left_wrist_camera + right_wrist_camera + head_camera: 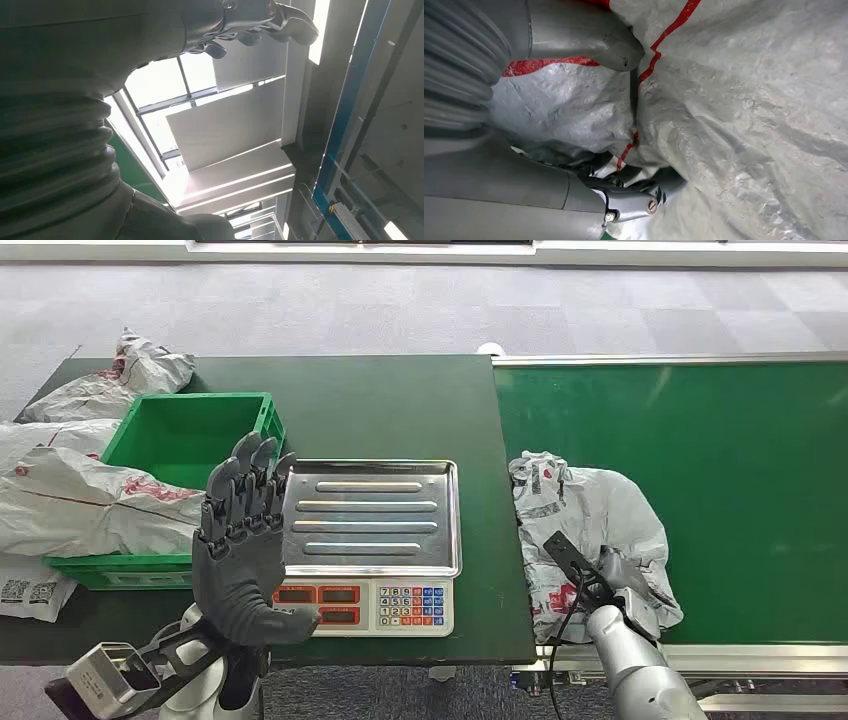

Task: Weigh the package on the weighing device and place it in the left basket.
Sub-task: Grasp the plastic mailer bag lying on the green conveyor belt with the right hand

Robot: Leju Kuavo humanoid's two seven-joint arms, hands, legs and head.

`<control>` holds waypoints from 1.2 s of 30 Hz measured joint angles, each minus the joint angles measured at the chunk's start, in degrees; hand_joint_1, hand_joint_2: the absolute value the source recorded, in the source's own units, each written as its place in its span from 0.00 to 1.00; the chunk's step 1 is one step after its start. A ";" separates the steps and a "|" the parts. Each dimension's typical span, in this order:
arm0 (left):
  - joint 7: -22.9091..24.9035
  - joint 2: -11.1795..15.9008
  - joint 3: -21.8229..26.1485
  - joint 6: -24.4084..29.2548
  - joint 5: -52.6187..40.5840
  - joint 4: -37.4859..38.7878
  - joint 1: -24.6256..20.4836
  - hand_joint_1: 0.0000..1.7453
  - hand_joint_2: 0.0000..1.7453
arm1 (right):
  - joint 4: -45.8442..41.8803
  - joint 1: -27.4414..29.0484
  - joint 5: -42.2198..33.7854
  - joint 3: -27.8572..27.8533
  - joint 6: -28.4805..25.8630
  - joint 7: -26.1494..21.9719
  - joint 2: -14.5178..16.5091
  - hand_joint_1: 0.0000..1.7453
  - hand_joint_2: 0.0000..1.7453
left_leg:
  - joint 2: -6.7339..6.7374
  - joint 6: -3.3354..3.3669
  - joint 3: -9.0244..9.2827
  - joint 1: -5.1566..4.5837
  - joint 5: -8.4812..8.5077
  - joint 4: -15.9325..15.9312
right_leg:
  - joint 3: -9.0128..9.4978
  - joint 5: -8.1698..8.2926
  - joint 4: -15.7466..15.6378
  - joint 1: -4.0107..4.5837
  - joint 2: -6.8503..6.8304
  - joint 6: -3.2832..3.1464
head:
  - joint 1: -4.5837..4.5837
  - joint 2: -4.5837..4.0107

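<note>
A grey plastic package (590, 520) with red print lies on the green conveyor belt (740, 440), just right of the table. My right hand (625, 590) is on its near edge; in the right wrist view the thumb (589, 45) presses on the package (749, 115) and the fingers (634, 200) curl into a fold beneath, gripping it. The weighing scale (365, 605) has a bare steel tray (375, 515) at the table's middle. My left hand (240, 550) is raised in front of the scale's left side, fingers apart, holding nothing. The green basket (190, 435) stands left of the scale.
Another grey package (90, 505) lies across the basket's near left part, and more packages (120, 380) rest at the table's far left. A labelled parcel (30, 590) sits at the near left edge. The dark green table (380, 400) lies beyond the scale.
</note>
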 joint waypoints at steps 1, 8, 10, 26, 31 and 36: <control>0.00 0.00 0.00 0.00 0.00 0.03 -0.02 0.00 1.00 | 0.07 -0.07 0.00 0.02 -0.02 0.00 -0.03 1.00 1.00 | 0.00 0.00 0.01 0.00 0.00 0.00 | 0.01 0.00 0.00 0.00 0.00 0.00 | 0.00 0.00; 0.00 0.00 0.02 0.00 0.00 0.23 -0.07 0.00 1.00 | 0.52 -0.75 -0.09 0.15 -0.30 -0.38 -0.34 1.00 1.00 | -0.01 -0.01 0.11 0.01 0.00 0.00 | 0.12 0.00 0.00 0.01 -0.01 0.00 | 0.00 0.00; 0.00 0.00 0.06 0.00 0.00 0.24 -0.07 0.00 1.00 | 0.53 -0.80 -0.30 0.33 -0.27 -1.42 -0.36 1.00 1.00 | -0.01 -0.01 0.10 0.01 0.00 0.00 | 0.11 -0.01 0.00 0.01 -0.01 0.00 | 0.00 0.00; -0.01 0.22 0.73 0.76 0.12 -0.04 0.00 0.00 1.00 | -5.07 2.68 -11.20 5.52 2.38 -31.81 1.36 1.00 1.00 | -0.02 -0.01 -0.05 0.01 -0.01 -0.01 | -0.04 -0.05 0.01 0.01 0.03 0.01 | -0.01 0.00; -0.03 0.43 0.89 1.43 0.22 -0.80 0.43 0.00 1.00 | -34.98 11.83 -30.21 14.91 -2.12 -33.94 6.45 1.00 1.00 | -0.07 -0.03 -0.20 0.01 -0.01 -0.04 | -0.22 -0.08 0.02 0.01 0.00 -0.02 | -0.01 0.00; -0.04 0.40 0.89 1.72 0.02 -1.04 0.83 0.00 1.00 | -59.97 16.60 -30.47 21.83 -15.02 -28.82 9.28 1.00 1.00 | -0.04 -0.02 -0.25 0.00 -0.02 -0.05 | -0.27 -0.13 0.03 -0.01 0.01 0.00 | 0.00 0.00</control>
